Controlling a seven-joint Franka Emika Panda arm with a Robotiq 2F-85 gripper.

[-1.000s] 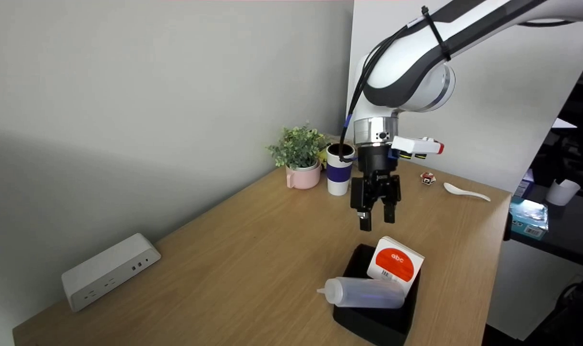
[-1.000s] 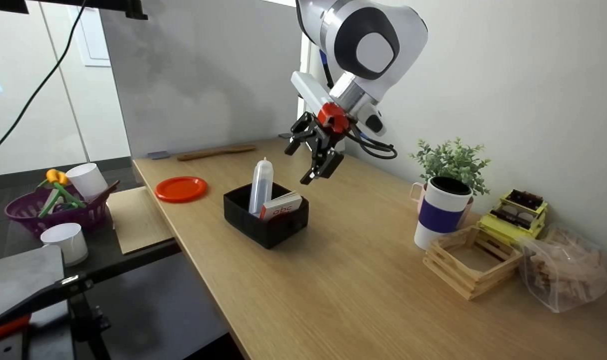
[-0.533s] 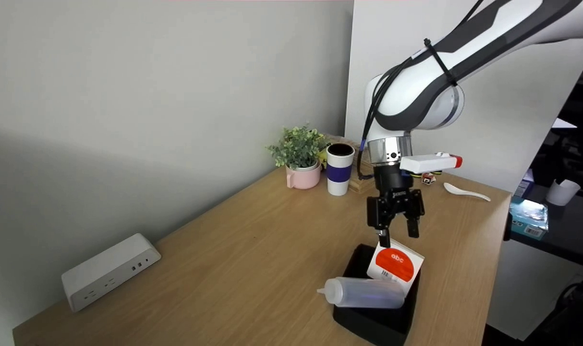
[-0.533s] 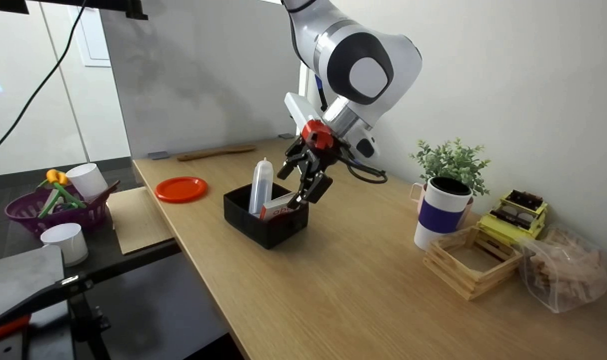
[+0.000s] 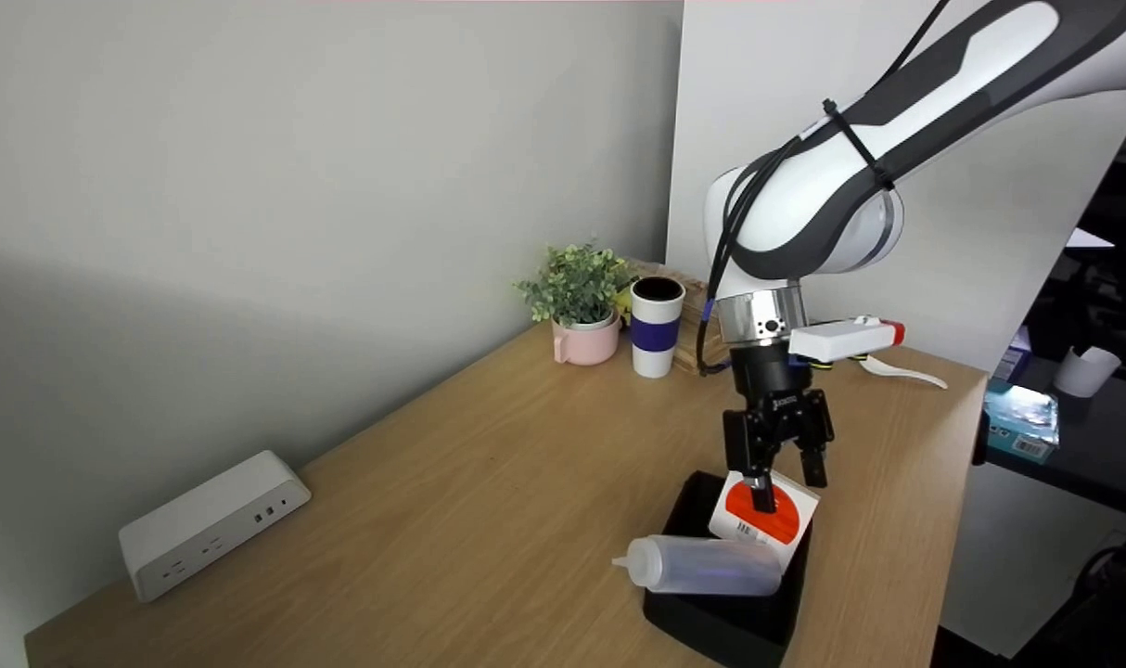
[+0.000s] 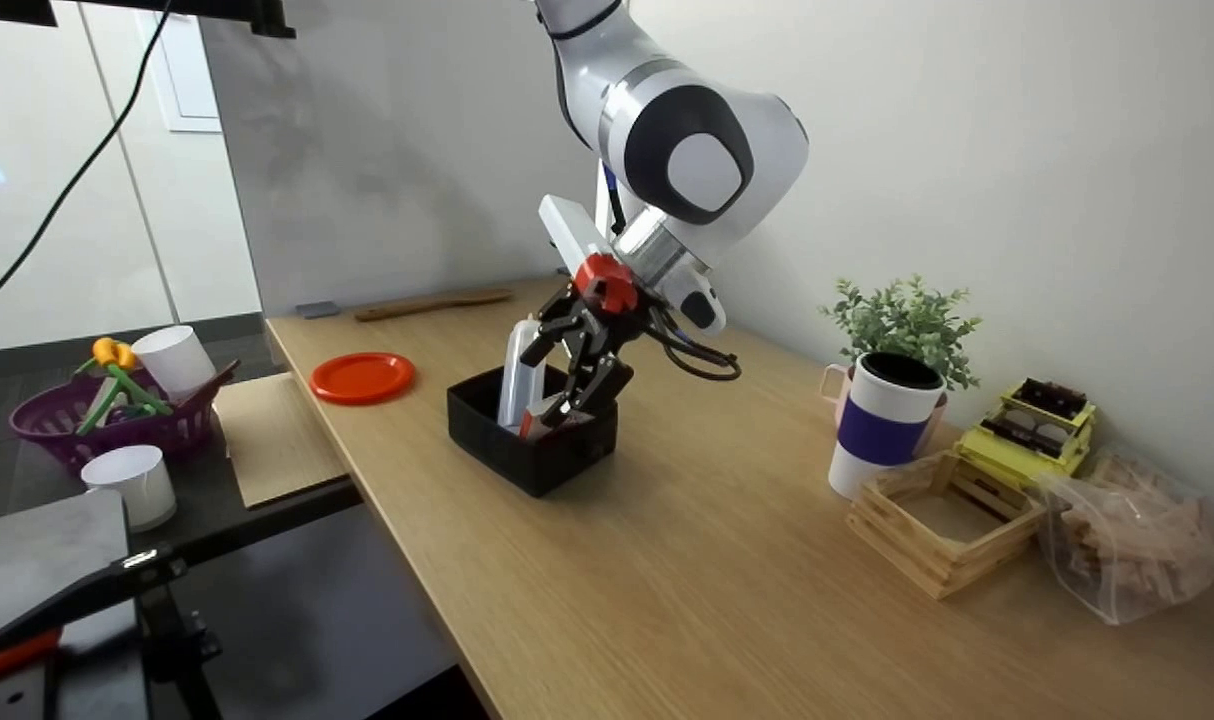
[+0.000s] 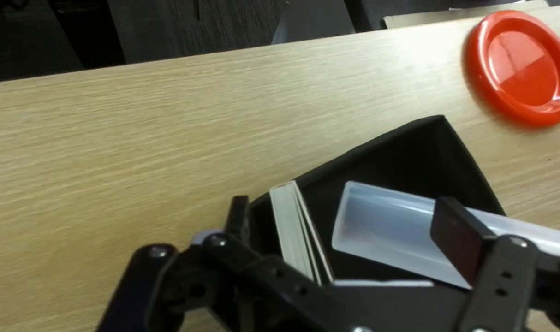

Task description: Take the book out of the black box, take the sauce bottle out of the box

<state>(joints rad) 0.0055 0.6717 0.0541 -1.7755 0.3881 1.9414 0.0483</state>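
- Sauce bottle (image 5: 702,566), lower right of centre in an exterior view, leaning: its base sits in the box, its nozzle end juts past the left rim. Taking it out is not done.
- Black box (image 5: 735,626), at the bottom of the frame, right of centre, resting on the wooden table (image 5: 452,520). It holds both items, so neither removal is complete.
- Book (image 5: 762,524), in the upper right part of the box, tilted, red circle showing, top edge poking above the rim. Where the bottle crosses its lower corner in that frame, I cannot tell whether they touch. It too is left to take out.
- Gripper (image 5: 788,487), to the right, over the book: jaws wide apart, nothing held. In the wrist view one jaw stands just left of the book, while the other overlaps the bottle; contact with either cannot be told. My judgement: the step in hand is the reach for the book, the very start of the task. Left: grip it, lift it out, set it down, then do likewise with the bottle.
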